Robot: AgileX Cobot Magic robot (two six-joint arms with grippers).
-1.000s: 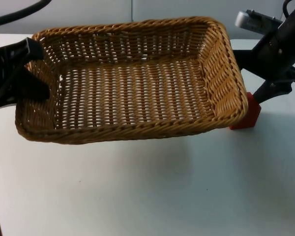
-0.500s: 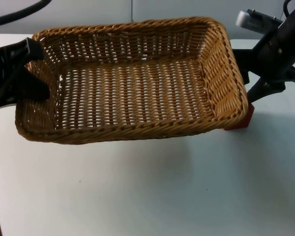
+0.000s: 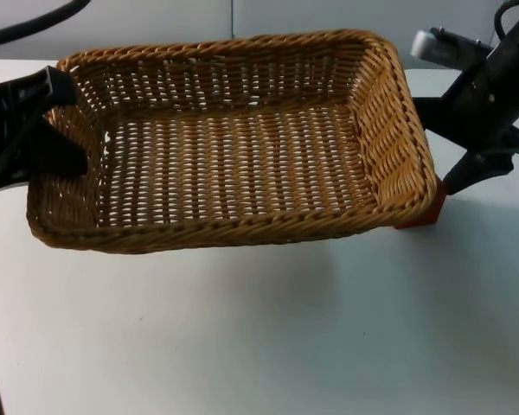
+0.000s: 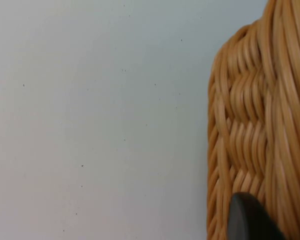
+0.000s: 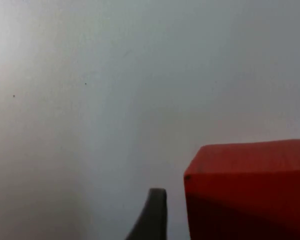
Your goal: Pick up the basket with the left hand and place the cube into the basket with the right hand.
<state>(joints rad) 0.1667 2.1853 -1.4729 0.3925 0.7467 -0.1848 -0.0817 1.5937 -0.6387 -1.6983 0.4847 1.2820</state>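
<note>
A woven wicker basket (image 3: 233, 229) hangs above the table, and my left gripper (image 3: 59, 102) is shut on its left rim. The left wrist view has the basket's wall (image 4: 255, 115) close up, with one fingertip (image 4: 247, 220) against it. A red cube (image 3: 426, 212) sits on the table at the basket's near right corner, partly hidden by the rim. My right gripper (image 3: 457, 183) is down at the cube's right side. In the right wrist view the cube (image 5: 247, 190) is next to one fingertip (image 5: 155, 215), with a narrow gap between them; the gripper is open.
The white table (image 3: 268, 337) spreads wide in front of the basket. The grey partition wall (image 3: 156, 22) closes off the far edge. The basket's right rim hangs just above and left of the cube.
The cube has slid a little left and is now more hidden by the basket's corner. My right arm shifted slightly down near it. The basket and left arm stayed still.
</note>
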